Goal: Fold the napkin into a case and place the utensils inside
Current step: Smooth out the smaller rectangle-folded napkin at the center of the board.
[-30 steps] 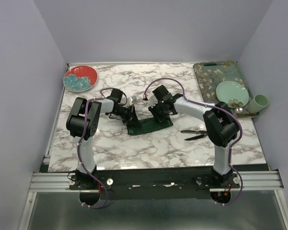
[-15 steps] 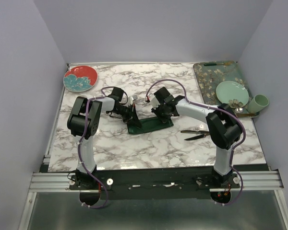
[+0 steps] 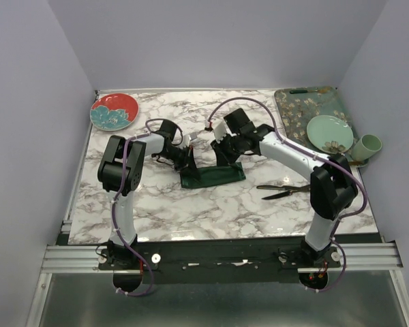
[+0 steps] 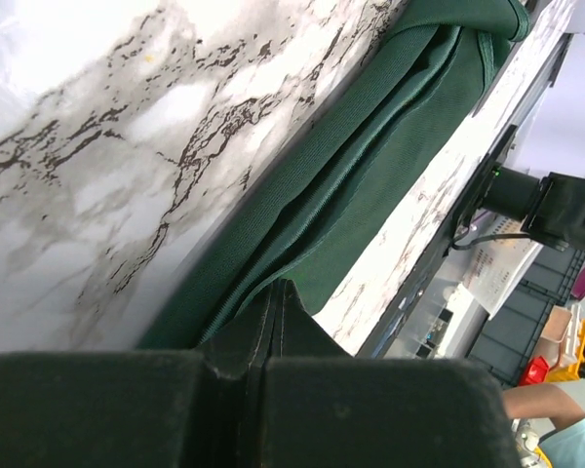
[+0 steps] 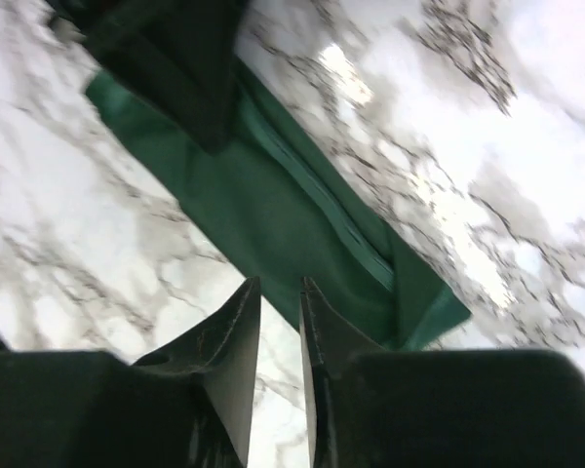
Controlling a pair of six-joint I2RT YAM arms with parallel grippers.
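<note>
The napkin (image 3: 214, 177) lies mid-table as a long narrow dark green case, folded in layers (image 4: 390, 136). My left gripper (image 3: 185, 161) is at its left end, shut (image 4: 276, 289), with its tips down on the cloth; no cloth shows between the fingers. My right gripper (image 3: 226, 152) hovers just behind the strip's right half. Its jaws (image 5: 279, 283) stand slightly open with only marble and cloth (image 5: 273, 205) seen through the gap. The utensils (image 3: 281, 191), two slim black pieces, lie on the marble to the right of the napkin, beside the right arm.
A red floral plate (image 3: 114, 111) sits at the back left corner. A teal floral tray (image 3: 307, 103) at the back right carries a pale green plate (image 3: 329, 133), with a green cup (image 3: 369, 144) beside it. Purple cables loop over both arms.
The right gripper has let go of the napkin, parted its jaws a little and pulled up and back. The left end of the cloth has barely moved.
</note>
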